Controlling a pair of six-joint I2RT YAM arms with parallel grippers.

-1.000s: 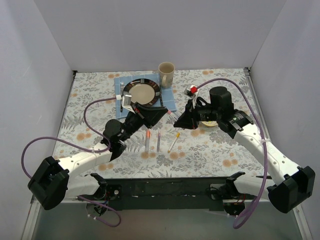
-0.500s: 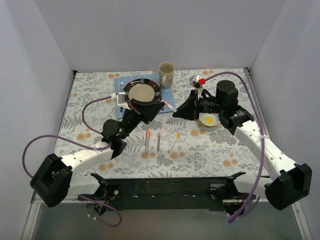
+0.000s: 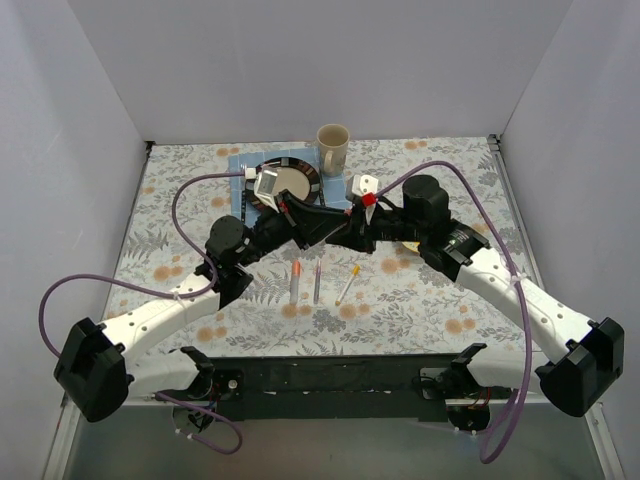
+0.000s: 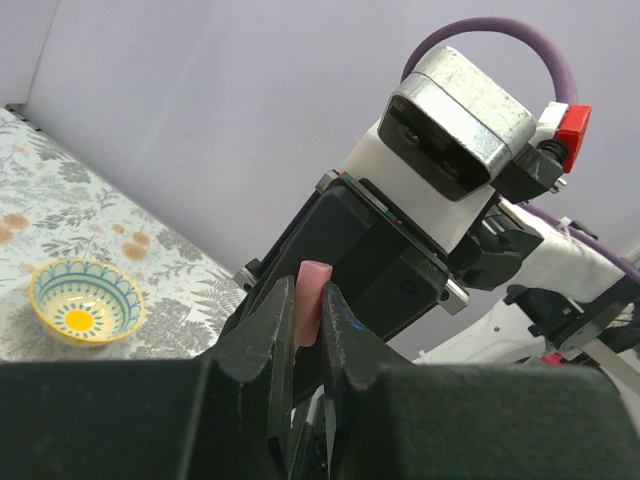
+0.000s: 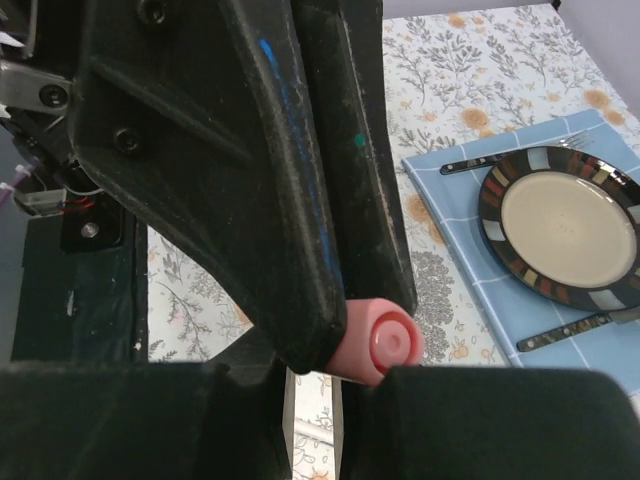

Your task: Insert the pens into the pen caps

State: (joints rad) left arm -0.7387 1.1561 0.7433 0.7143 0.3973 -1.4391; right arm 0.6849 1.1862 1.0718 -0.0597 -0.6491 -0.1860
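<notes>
The left gripper [image 3: 328, 222] is clamped tight on the pink pen [image 4: 312, 288], which sits crosswise between its fingertips. From that gripper's own camera the pen is a slim, flat-topped pink stub. In the right wrist view it is a smooth pink cylinder with a round, dimpled end face, poking out beneath the blue-marked finger. Tip to tip with the left gripper, just to its right and raised off the table, is the right gripper [image 3: 350, 228]. Its jaws stand nearly closed and hold the pink pen too. Below the meeting tips, toward the arm bases, three pens lie apart on the floral table [image 3: 450, 300]: the orange pen [image 3: 296, 280], purple pen [image 3: 317, 283] and yellow pen [image 3: 348, 284]. Behind the left gripper the plate [image 3: 283, 185] rests on a blue mat [image 5: 440, 190], with the mug [image 3: 333, 148] beyond. A patterned bowl [image 4: 40, 295] sits low beside the left fingertips in their view. The white walls [image 3: 80, 120] stand well apart from both grippers.
</notes>
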